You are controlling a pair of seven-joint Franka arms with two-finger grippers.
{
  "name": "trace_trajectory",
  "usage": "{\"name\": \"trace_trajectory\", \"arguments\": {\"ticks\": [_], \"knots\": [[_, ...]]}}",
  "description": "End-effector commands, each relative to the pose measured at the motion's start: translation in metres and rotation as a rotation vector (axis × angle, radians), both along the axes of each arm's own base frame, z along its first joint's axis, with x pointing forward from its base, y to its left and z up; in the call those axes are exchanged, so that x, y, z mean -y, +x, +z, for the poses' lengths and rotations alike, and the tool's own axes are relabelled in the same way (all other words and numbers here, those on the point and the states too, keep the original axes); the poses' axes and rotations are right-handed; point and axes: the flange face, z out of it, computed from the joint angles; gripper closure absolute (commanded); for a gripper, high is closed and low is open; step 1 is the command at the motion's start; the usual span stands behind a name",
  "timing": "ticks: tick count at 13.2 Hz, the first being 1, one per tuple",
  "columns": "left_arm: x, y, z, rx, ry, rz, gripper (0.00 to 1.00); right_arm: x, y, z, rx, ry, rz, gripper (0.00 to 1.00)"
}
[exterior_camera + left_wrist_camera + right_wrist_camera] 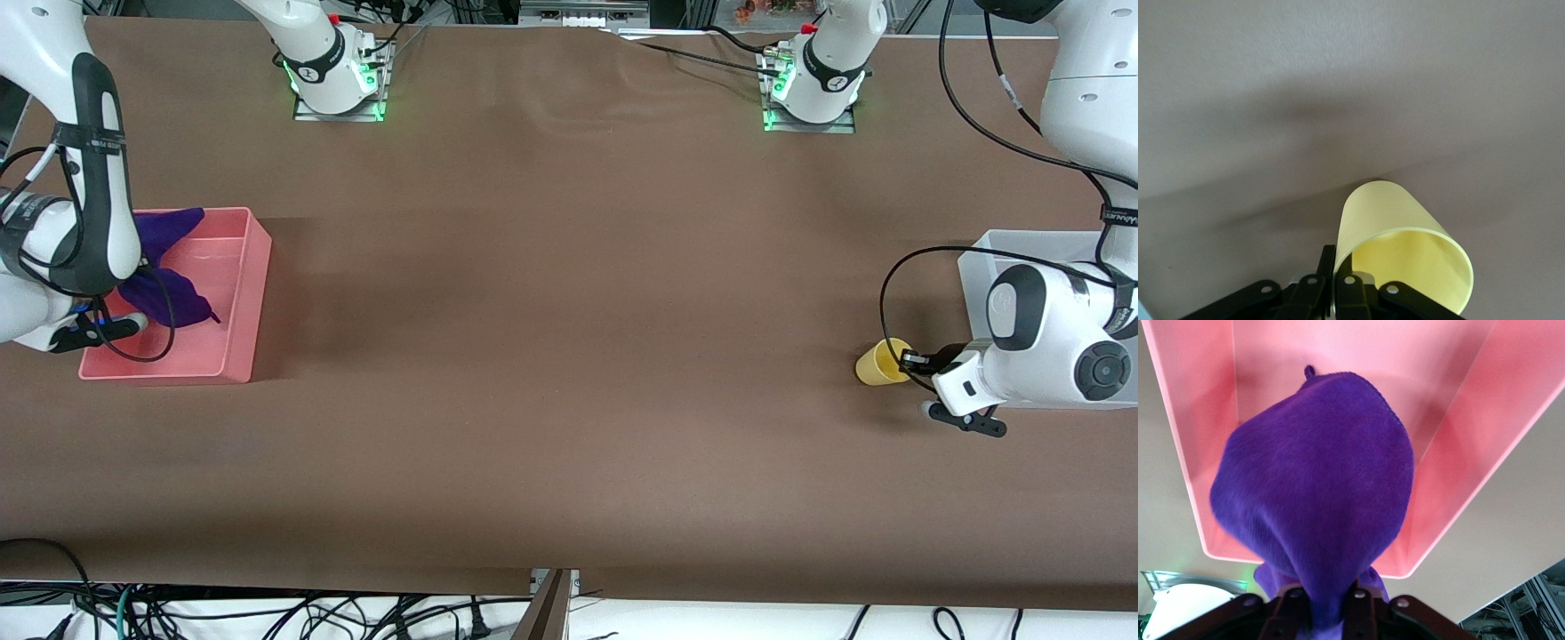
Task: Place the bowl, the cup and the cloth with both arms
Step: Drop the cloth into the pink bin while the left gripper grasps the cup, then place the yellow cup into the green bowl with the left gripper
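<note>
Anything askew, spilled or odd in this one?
Only the cup: it is tipped sideways in the left tool, beside the clear bin. The right tool holds the cloth over the pink bin.

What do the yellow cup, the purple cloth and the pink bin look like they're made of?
Cup: likely thin plastic, matte, with fine ribbing on its wall.
Cloth: soft fabric, probably microfiber; fine woven ribbing, a stitched hem, and it drapes from the right gripper.
Pink bin: apparently smooth rigid plastic, faintly translucent, slightly glossy.

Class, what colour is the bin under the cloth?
Pink bin, clearest in the right wrist view.
</note>
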Motion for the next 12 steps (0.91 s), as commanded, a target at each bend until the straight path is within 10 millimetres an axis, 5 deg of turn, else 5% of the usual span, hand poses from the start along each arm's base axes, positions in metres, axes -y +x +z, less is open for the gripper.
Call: {"name": "trace_trajectory", "arguments": {"ticks": [1,4,6,8,10,12], "knots": [[-0.014,-0.001,0.065,0.009,0.031,-0.09,1.0,-0.003,0.004,0.02,0.064,0.061,-0.042,0.0],[-0.063,-0.005,0.127,-0.062,0.101,-0.232,1.0,-0.017,0.016,0.099,0.196,0.146,-0.061,0.0],[-0.114,-0.018,0.156,-0.082,0.182,-0.346,1.0,-0.04,0.02,0.153,0.263,0.199,-0.035,0.0],[-0.178,-0.039,0.145,-0.111,0.186,-0.356,1.0,-0.057,0.025,0.202,0.33,0.199,0.0,0.0],[-0.226,-0.057,0.105,-0.068,0.168,-0.391,1.0,-0.065,0.025,0.27,0.471,0.172,0.041,0.0],[-0.266,-0.078,0.068,0.014,0.163,-0.427,1.0,-0.061,0.025,0.297,0.583,0.17,0.06,0.0]]}}
